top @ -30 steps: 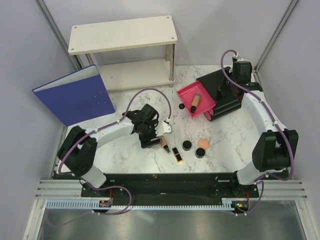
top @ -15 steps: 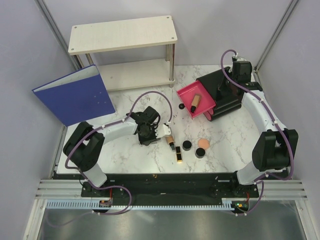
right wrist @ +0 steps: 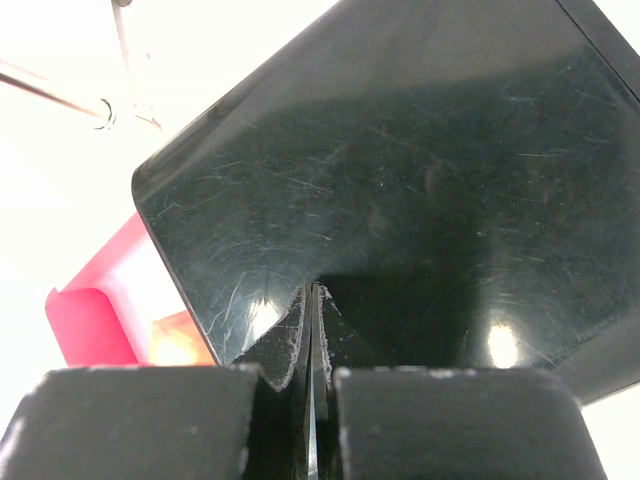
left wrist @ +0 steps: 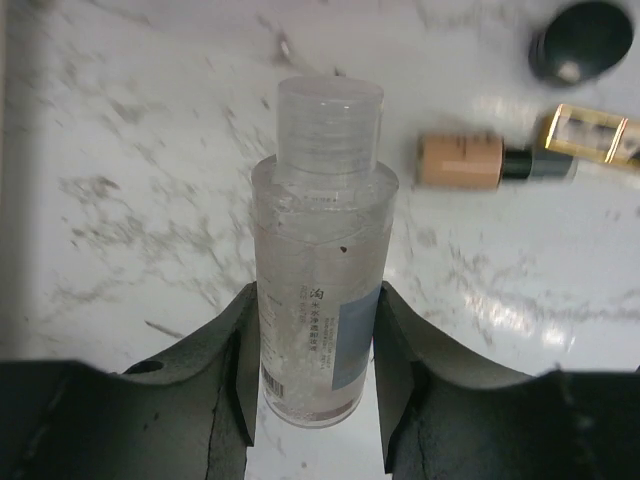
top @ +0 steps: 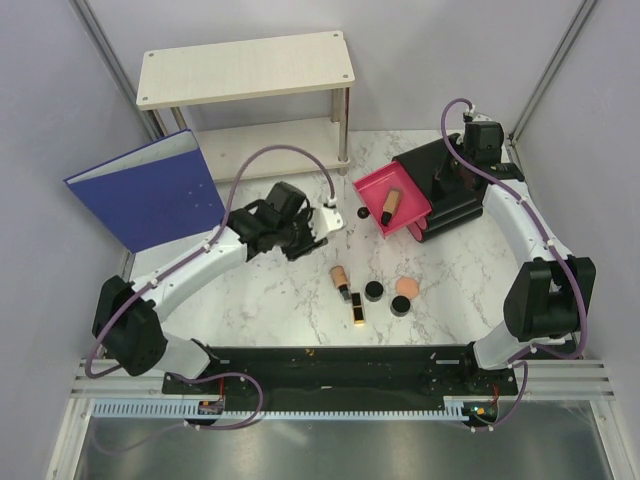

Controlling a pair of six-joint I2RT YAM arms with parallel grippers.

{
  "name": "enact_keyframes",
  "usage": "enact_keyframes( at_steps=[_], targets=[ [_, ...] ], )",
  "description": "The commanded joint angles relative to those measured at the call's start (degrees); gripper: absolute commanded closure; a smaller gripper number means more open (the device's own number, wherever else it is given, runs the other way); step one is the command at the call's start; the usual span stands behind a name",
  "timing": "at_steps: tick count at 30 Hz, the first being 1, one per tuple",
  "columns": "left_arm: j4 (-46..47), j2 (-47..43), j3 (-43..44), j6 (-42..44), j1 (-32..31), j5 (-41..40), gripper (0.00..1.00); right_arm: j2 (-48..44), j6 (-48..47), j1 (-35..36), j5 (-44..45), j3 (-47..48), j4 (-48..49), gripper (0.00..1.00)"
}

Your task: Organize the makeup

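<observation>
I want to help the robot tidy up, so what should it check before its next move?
1. Left claw holds the clear bottle: ok, one finger on each side.
2. Pink drawer open: ok.
3. Room in the drawer: ok, only one peach tube inside.
4. Right claw out of the way: ok, shut above the black box.
5. Bottle cap tight: cannot tell.

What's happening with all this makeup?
Two robot arms are tidying makeup. The left gripper holds a clear bottle. The right gripper, shut and empty, is over the black organizer, whose pink drawer is open with one tube inside. Another tube, a lipstick, two jars and a puff lie on the table.
</observation>
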Motion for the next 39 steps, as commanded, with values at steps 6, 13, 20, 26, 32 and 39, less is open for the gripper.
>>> enact_keyframes(
  at_steps=[6, 13, 20, 26, 32, 39],
  targets=[
    [12.91, 10.60, 24.09, -21.70, -0.96, 19.83, 0.98, 5.13, -0.50, 0.01, -0.33, -5.57, -15.46, 1.00],
    [17.05, 20.19, 34.82, -31.47, -2.02, 15.55, 0.98, 4.60, -0.67, -0.08, -0.07, -6.36, -15.37, 1.00],
    [17.75, 26.87, 41.24, -31.39, -2.02, 10.53, 0.98, 4.08, -1.11, 0.01, 0.46, -6.71, -15.55, 1.00],
    [18.63, 32.58, 45.19, -34.28, -2.02, 7.98, 0.98, 4.08, -1.81, -0.08, 0.46, -6.89, -15.55, 1.00],
    [18.37, 35.22, 45.46, -35.43, -2.02, 4.30, 0.97, 3.46, -2.08, -0.08, 0.11, -7.50, -15.90, 1.00],
    [18.54, 37.77, 47.74, -35.08, -1.93, 3.59, 0.80, 2.85, -2.25, -0.08, -0.77, -9.26, -15.37, 1.00]
  ],
)
